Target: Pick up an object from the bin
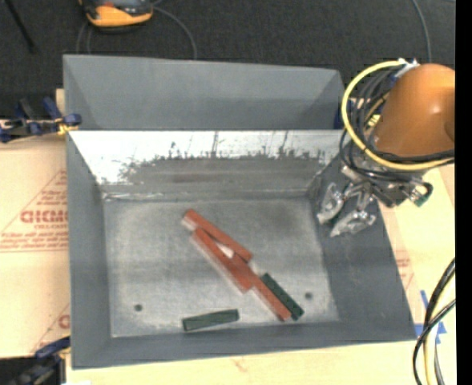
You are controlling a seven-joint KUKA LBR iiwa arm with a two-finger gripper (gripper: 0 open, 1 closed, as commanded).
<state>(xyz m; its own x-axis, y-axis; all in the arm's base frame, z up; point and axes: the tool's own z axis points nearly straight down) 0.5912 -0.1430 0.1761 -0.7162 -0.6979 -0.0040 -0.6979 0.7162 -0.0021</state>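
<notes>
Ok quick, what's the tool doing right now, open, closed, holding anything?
Tool: open or closed cannot be told. It is at the right wall of the bin, apart from the reddish-brown sticks.

We take this for a robotics lab or test cell. We see a grey metal bin (203, 95) standing on light tan cardboard, and an industrial robot arm (416, 111) under an orange cover, looped with yellow and black cables (346, 107). An orange handheld device (115, 6) lies on the floor with its cord trailing.
</notes>
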